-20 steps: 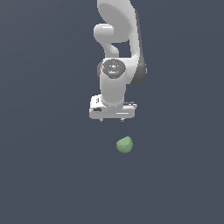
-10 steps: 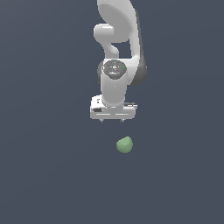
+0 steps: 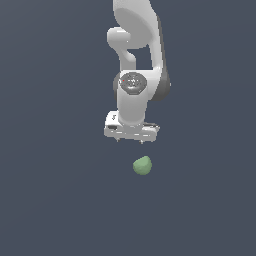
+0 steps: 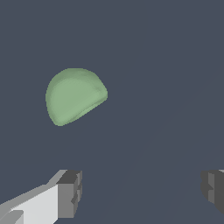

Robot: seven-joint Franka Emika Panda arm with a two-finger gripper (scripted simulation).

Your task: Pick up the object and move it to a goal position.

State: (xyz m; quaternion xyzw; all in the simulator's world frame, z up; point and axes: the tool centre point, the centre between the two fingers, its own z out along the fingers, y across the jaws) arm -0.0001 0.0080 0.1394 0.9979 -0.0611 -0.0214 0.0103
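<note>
The object (image 3: 142, 165) is a small pale green, rounded blob lying on the dark grey surface. It also shows in the wrist view (image 4: 74, 95). My gripper (image 3: 130, 140) hangs on the white arm, just above and slightly to the exterior view's left of the object, apart from it. In the wrist view the gripper (image 4: 141, 192) is open and empty, with its two fingertips (image 4: 70, 192) spread wide and the object lying beyond them, off to the side of one fingertip.
A flat dark grey surface (image 3: 55, 200) fills both views. The white arm (image 3: 137, 60) reaches down from the top of the exterior view. No other objects or edges show.
</note>
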